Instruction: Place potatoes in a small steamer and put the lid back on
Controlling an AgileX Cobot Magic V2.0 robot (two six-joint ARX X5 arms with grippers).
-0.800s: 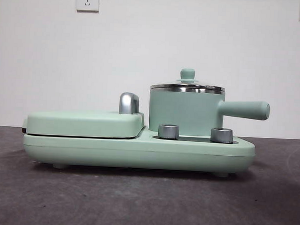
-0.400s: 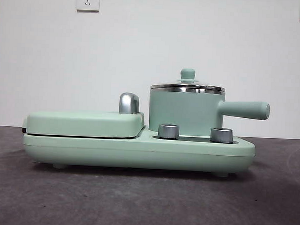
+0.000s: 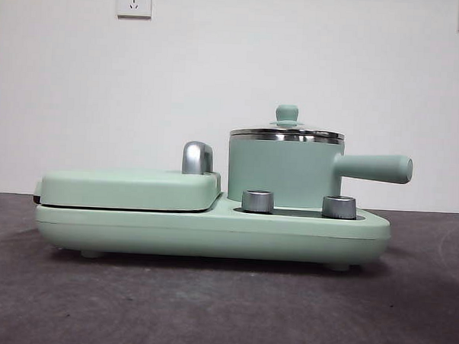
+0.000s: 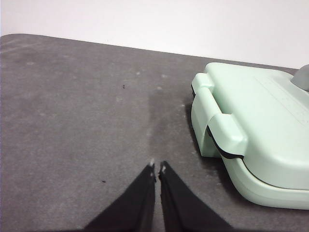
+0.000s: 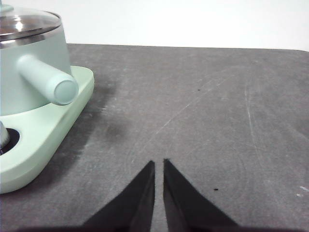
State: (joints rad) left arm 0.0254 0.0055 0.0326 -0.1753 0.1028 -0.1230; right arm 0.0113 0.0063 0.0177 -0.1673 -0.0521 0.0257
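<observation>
Lid [image 3: 287,131] sitting on the small steamer [image 3: 284,173], we are keeping both the left gripper [image 4: 157,167] and right gripper [image 5: 159,163] nearly closed, empty, above bare table [image 5: 203,106].

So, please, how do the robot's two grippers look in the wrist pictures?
Both look alike. The left gripper and the right gripper each have two matte black jaws, broad below and tapering to thin pointed tips. The left tips carry small pale marks. No cables or labels are visible.

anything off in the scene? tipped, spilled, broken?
Nothing tipped, spilled or broken. The lid sits level on the small steamer, which stands upright on its base. Only oddity: no potato shows in any view. Both claws, left and right, hang over bare table, holding nothing.
</observation>
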